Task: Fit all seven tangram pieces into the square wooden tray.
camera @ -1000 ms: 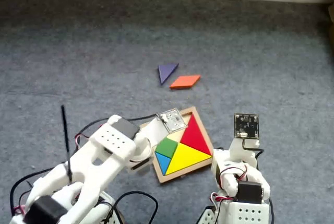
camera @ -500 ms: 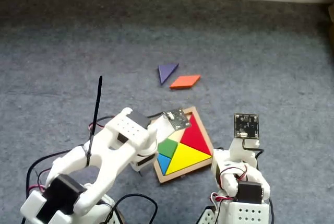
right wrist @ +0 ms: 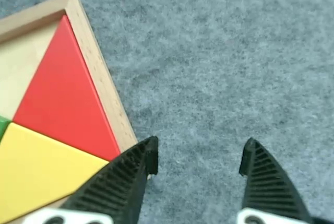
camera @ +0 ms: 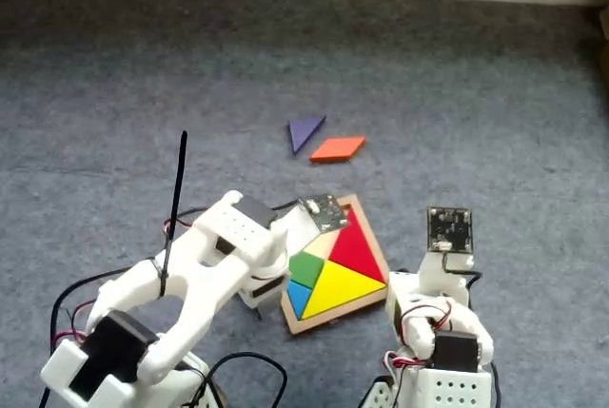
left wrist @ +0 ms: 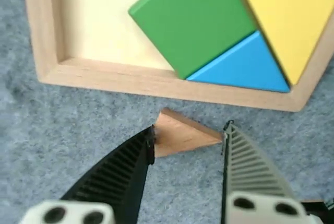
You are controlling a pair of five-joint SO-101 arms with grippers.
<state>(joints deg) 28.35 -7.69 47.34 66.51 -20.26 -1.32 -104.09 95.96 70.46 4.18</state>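
The square wooden tray (camera: 373, 242) holds a red triangle (camera: 354, 244), a yellow triangle (camera: 338, 286), a green square (camera: 304, 268) and a blue triangle (camera: 297, 299). A purple triangle (camera: 304, 130) and an orange parallelogram (camera: 338, 148) lie on the carpet beyond it. My left gripper (left wrist: 188, 135) is open low over the carpet, just outside the tray rim (left wrist: 156, 80). Its fingers closely flank a small plain wooden triangle (left wrist: 182, 134). My right gripper (right wrist: 198, 156) is open over bare carpet beside the tray rim (right wrist: 102, 85).
Part of the tray floor (left wrist: 94, 15) next to the green square (left wrist: 193, 23) is bare. The left arm (camera: 228, 246) covers the tray's left corner, with cables trailing behind it. Grey carpet spreads open to the far side and the right.
The left arm has come down slightly by the tray's left edge. The right arm has stayed still.
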